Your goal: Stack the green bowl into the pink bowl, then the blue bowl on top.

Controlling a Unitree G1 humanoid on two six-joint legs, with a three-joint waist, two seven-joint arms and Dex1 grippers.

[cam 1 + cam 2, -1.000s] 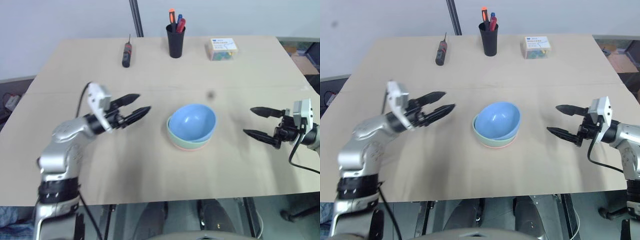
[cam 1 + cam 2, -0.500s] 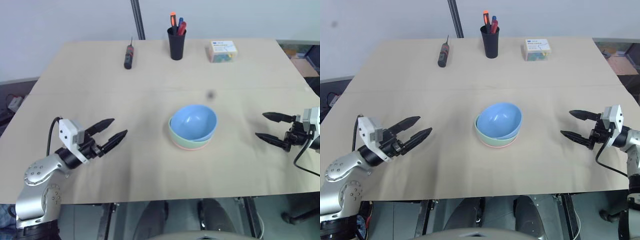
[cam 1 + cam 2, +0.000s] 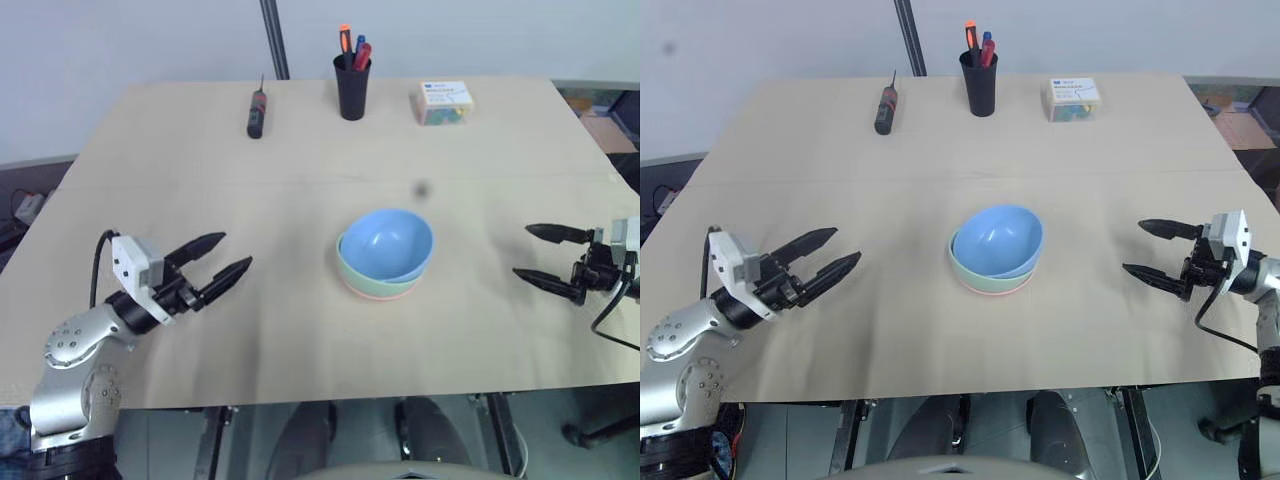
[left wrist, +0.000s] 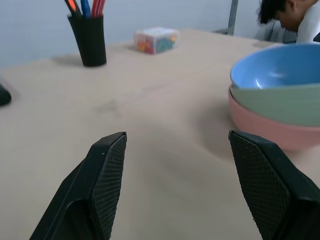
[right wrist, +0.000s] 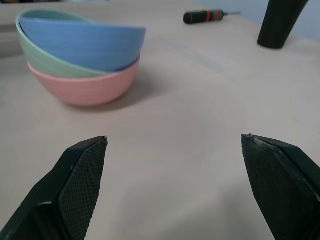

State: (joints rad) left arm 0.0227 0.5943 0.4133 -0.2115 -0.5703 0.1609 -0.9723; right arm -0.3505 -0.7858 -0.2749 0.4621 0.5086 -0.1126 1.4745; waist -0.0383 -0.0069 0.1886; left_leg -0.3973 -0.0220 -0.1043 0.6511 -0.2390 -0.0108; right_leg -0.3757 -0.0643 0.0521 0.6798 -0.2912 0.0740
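End effectors (image 3: 222, 265) (image 3: 537, 254) hover spread, flanking stacked bowls (image 3: 384, 255).

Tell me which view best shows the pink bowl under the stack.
The right wrist view: the pink bowl shows side-on, its whole wall visible beneath the green bowl. The left wrist view cuts it off at the frame edge. The head views show just a thin pink rim.

A light tan table (image 3: 200, 180) is seen, w/ a faint seam across its width. Near centre the pink bowl (image 5: 95, 82) is set directly on it, carrying the stack. Beyond the pink bowl, at the far edge, a black pen cup (image 3: 352, 85) is stood upright. Left of the cup a screwdriver (image 3: 256, 108) is laid flat; right of it, a small box (image 3: 445, 101).
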